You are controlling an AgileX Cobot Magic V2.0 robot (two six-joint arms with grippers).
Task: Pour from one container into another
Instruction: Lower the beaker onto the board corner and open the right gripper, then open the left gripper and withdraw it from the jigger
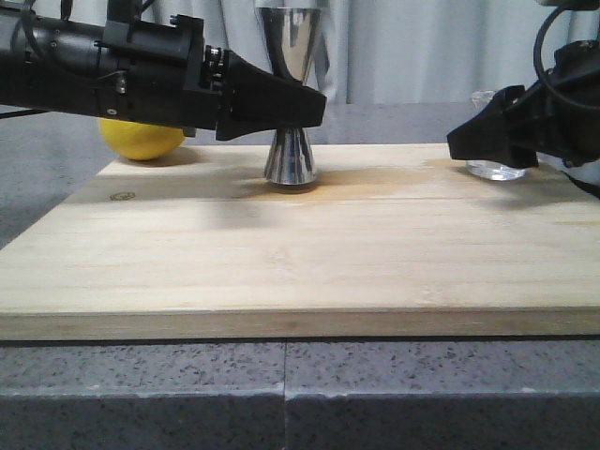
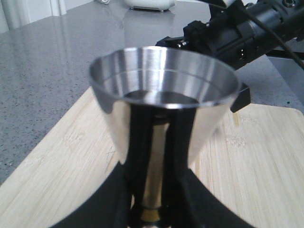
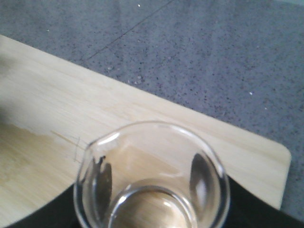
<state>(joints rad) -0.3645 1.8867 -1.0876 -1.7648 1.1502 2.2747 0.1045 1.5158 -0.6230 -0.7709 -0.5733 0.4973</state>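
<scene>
Clamped on the jigger point(image 1: 292, 103) at its waist from the left: left gripper point(image 1: 314, 105), steadying it upright near the board's point(image 1: 300, 272) far edge, mid-way along, presumably so it cannot tip during a pour. Opening round the beaker point(image 1: 495, 169) at the far right corner: right gripper point(image 1: 461, 145). Lemon point(image 1: 141, 139) off the far left corner.

Left wrist: jigger point(image 2: 164, 95) mouth open upward, seemingly empty, fingers point(image 2: 137, 142) either side.

Right wrist: beaker point(image 3: 152, 180) upright on the board, fingers point(image 3: 101, 178) seen through the glass; contents unclear.
</scene>
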